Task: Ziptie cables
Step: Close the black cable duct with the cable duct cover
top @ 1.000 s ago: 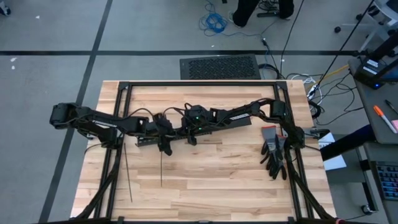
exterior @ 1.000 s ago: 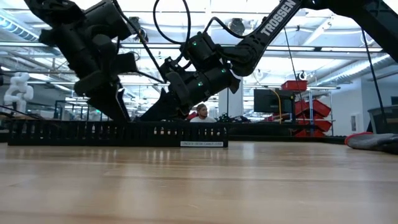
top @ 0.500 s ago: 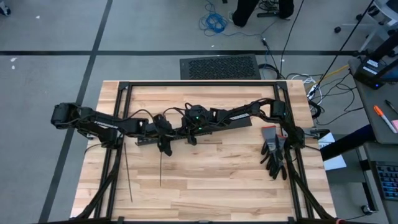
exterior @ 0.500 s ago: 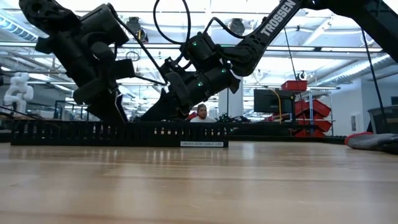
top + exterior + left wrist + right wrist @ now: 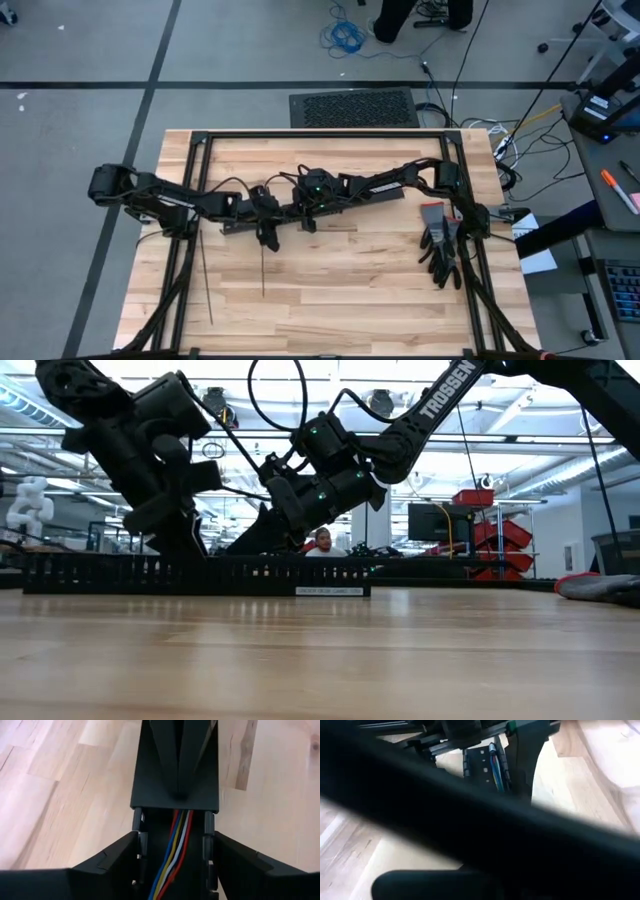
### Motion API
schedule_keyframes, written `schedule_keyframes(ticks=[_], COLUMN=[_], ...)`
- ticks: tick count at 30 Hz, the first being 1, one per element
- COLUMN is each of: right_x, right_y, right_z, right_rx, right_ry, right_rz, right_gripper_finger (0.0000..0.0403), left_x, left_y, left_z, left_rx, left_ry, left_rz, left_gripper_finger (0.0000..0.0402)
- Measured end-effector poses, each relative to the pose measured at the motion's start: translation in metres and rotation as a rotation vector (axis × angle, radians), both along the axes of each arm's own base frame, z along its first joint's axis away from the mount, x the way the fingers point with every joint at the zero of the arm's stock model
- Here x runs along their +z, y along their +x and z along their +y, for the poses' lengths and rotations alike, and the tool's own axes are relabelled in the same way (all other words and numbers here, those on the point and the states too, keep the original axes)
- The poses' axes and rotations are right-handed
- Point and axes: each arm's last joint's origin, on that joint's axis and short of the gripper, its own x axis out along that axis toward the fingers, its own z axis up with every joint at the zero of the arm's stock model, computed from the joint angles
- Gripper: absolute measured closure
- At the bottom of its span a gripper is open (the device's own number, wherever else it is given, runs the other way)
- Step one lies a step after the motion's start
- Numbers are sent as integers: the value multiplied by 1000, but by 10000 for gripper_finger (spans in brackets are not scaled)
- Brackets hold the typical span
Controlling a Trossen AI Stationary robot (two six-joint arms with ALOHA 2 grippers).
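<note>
Both pincers meet over the slotted duct, bare table towards the near edge

Going left to right, we see one ziptie [image 5: 207, 283] lying on open table [image 5: 340, 290] and another running out from the duct; our left pincer [image 5: 264, 232], parted, straddles the duct [image 5: 175, 765] holding the cables [image 5: 176, 847]; our right pincer [image 5: 308, 222], closed, sits just beside; gloves [image 5: 442, 245] lie near the right edge.
</note>
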Motion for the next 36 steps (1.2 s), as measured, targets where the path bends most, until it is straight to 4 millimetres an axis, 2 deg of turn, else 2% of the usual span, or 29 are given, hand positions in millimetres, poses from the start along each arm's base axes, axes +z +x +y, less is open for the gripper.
schedule_keyframes(ticks=[14,17,22,26,31,36], right_x=[1,10,37,48,39,29], right_y=[3,2,-2,-12,-19,-17], right_z=[1,1,2,1,1,0], right_rx=[12,18,27,-10,-20,-21], right_ry=[-27,-40,-85,-142,-129,-120], right_rz=[-56,-72,-102,-10,121,136], right_gripper_finger=[403,403,403,403,403,403], left_x=[-1,-1,-1,-1,-1,0], left_y=[3,3,3,3,3,4], left_z=[0,0,0,0,0,0], left_rx=[1,0,1,3,3,3], left_ry=[1,0,1,3,4,7], left_rz=[-21,-29,-29,-27,-26,-30], left_gripper_finger=[167,167,167,167,167,167])
